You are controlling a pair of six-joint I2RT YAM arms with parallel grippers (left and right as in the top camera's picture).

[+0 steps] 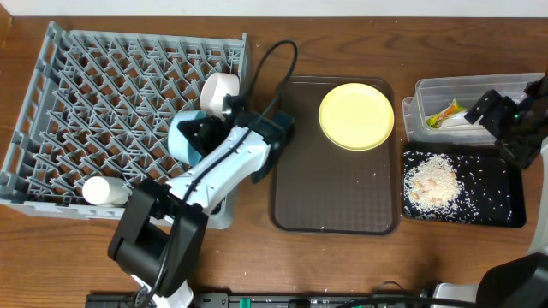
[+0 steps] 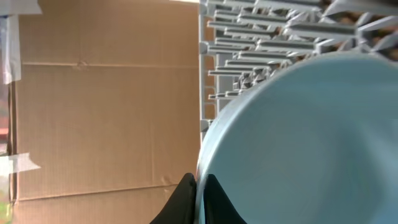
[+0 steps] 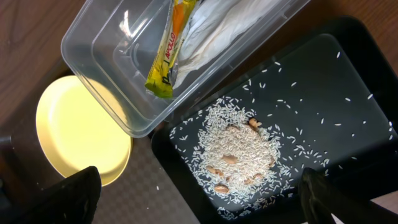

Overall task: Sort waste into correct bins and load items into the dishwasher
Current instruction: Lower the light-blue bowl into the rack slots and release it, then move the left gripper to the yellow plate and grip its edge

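My left gripper [image 1: 199, 137] is shut on the rim of the light-blue bowl [image 1: 181, 144] and holds it on edge at the right side of the grey dish rack [image 1: 103, 94]. The left wrist view shows the fingers [image 2: 200, 190] pinching the bowl's rim [image 2: 311, 137]. A white bowl [image 1: 219, 91] and a white cup [image 1: 103, 190] are in the rack. The yellow plate [image 1: 356, 115] lies on the brown tray. My right gripper [image 3: 199, 193] is open and empty above the black tray [image 3: 348, 106] of rice [image 3: 239, 152]. The clear tub [image 3: 112, 56] holds the wrapper [image 3: 168, 53] and napkin [image 3: 211, 31]. The chopsticks are out of view.
The dark brown serving tray [image 1: 334, 197] lies between the rack and the bins, with a few rice grains on it. The clear tub [image 1: 428, 90] and black tray [image 1: 505, 205] sit at the right edge. A cable runs over the tray's left corner. A brown cardboard surface [image 2: 93, 112] stands beyond the rack.
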